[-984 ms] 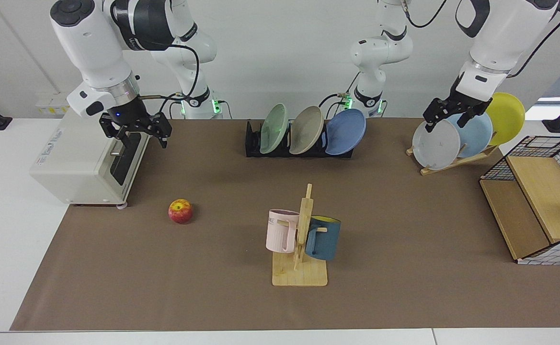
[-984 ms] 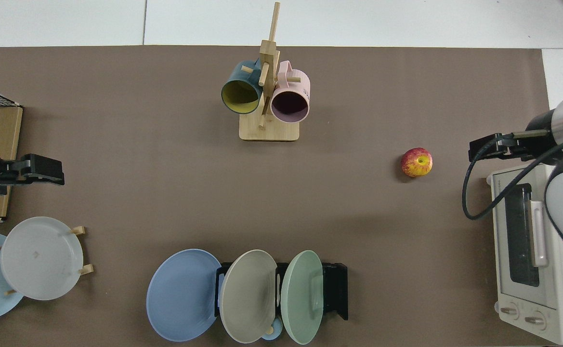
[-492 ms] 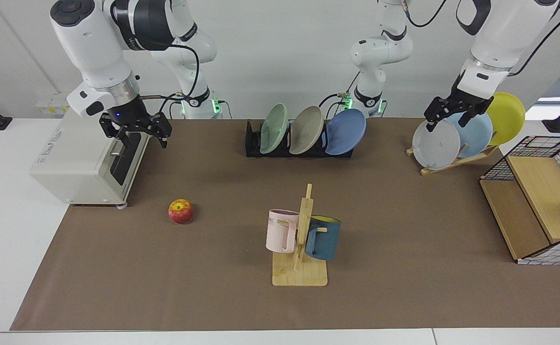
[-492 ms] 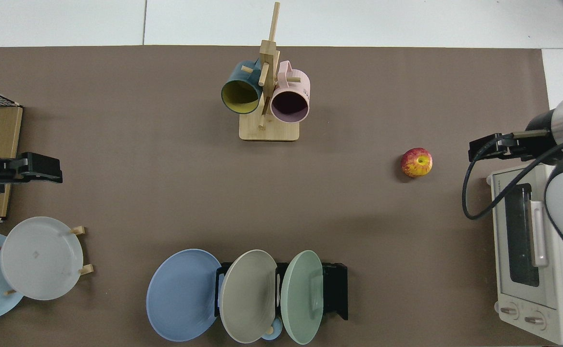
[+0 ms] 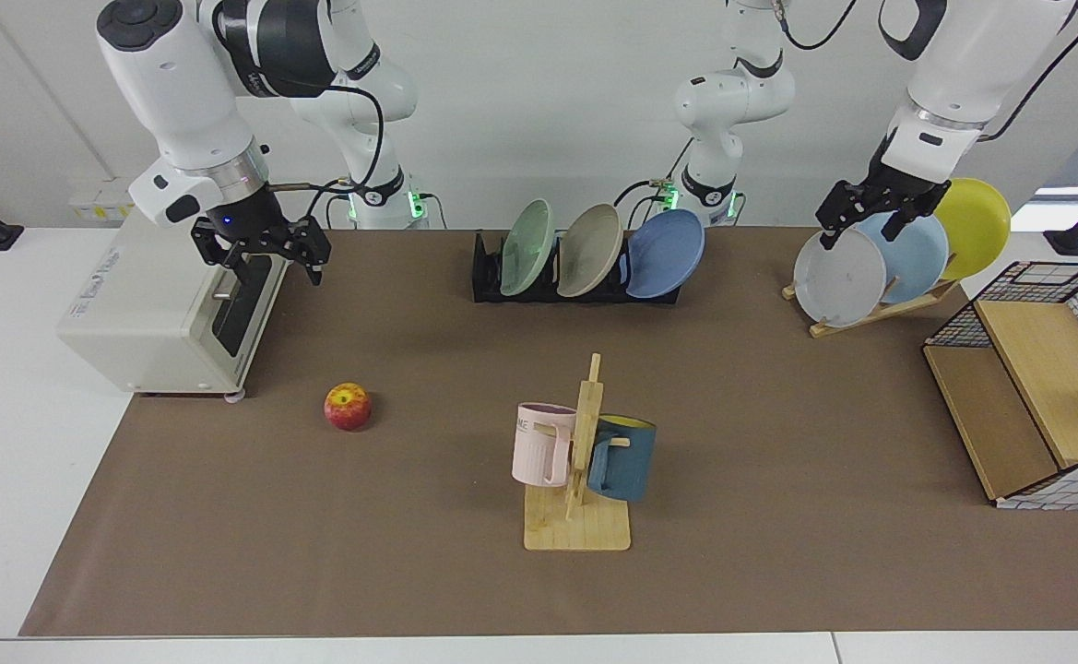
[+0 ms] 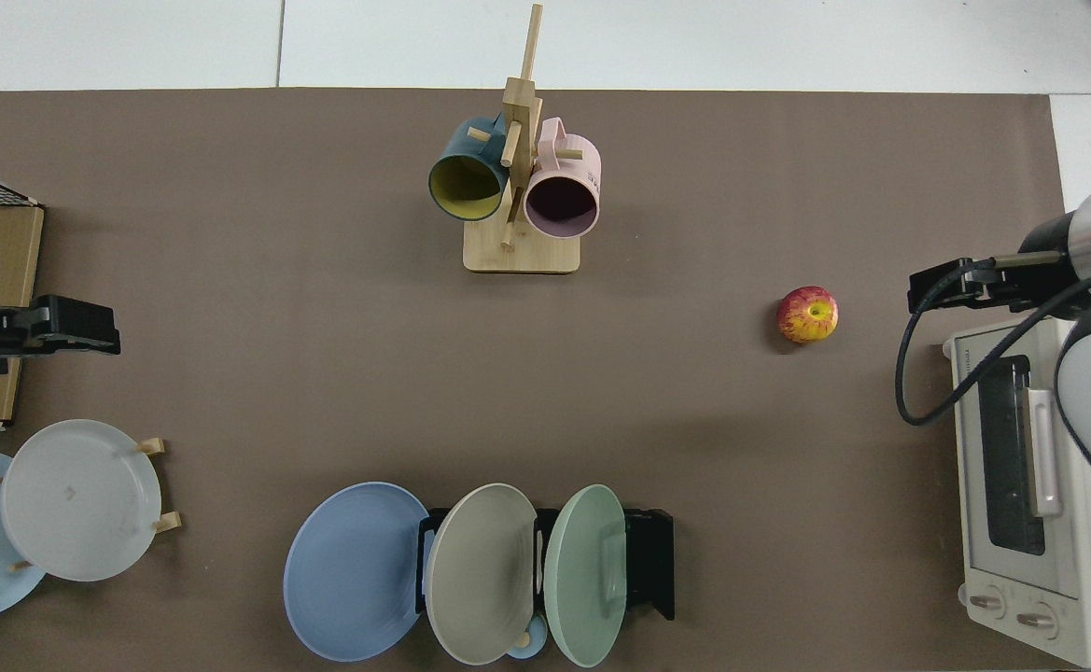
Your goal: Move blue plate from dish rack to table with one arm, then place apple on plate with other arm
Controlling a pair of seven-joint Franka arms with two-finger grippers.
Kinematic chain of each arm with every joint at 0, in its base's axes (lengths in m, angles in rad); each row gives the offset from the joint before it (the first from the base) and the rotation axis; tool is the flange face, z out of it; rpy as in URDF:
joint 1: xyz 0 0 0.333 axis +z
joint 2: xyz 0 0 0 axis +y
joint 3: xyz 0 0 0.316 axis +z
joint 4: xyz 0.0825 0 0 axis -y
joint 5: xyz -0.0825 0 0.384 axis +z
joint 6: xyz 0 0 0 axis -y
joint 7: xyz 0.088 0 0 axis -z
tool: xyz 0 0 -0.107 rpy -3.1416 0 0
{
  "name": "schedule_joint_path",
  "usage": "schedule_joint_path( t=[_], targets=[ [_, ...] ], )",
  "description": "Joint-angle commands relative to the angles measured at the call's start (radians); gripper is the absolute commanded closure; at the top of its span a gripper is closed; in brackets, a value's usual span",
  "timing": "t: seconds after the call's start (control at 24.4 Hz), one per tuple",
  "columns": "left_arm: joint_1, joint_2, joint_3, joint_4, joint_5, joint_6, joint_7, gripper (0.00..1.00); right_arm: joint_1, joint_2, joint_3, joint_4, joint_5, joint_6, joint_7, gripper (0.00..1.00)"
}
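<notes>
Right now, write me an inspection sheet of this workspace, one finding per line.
Surface: white table under a wide brown mat.
Job's things: blue plate stands in the end slot of the black dish rack; apple lies on the mat.
Clutter: green plate, beige plate, wooden stand with three plates, mug tree with two mugs, toaster oven, wire basket.
Grippers: right gripper open, in front of the oven; left gripper open, above the wooden stand.
Cables: black cable loops off the right wrist.
Surroundings: plain wall; other robot arms at the back.
</notes>
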Motion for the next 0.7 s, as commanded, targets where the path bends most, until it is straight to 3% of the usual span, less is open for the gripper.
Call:
schedule_joint_path(
  t=[0.0, 0.21, 0.37, 0.66],
  targets=[
    [-0.002, -0.025, 0.001, -0.036, -0.001, -0.005, -0.003, 0.0, -0.011, -0.019, 0.007, -0.028, 0.01, 0.027, 0.014, 0.0],
    [-0.049, -0.134, -0.047, -0.181, 0.137, 0.018, -0.093, 0.0, -0.012, -0.019, 0.007, -0.028, 0.01, 0.027, 0.014, 0.0],
    [-0.092, -0.212, -0.105, -0.263, 0.172, 0.014, -0.223, 0.0, -0.011, -0.019, 0.007, -0.028, 0.01, 0.027, 0.014, 0.0],
    [-0.094, -0.41, -0.289, -0.508, 0.204, 0.034, -0.34, 0.0, -0.011, -0.019, 0.008, -0.028, 0.01, 0.027, 0.014, 0.0]
  ],
)
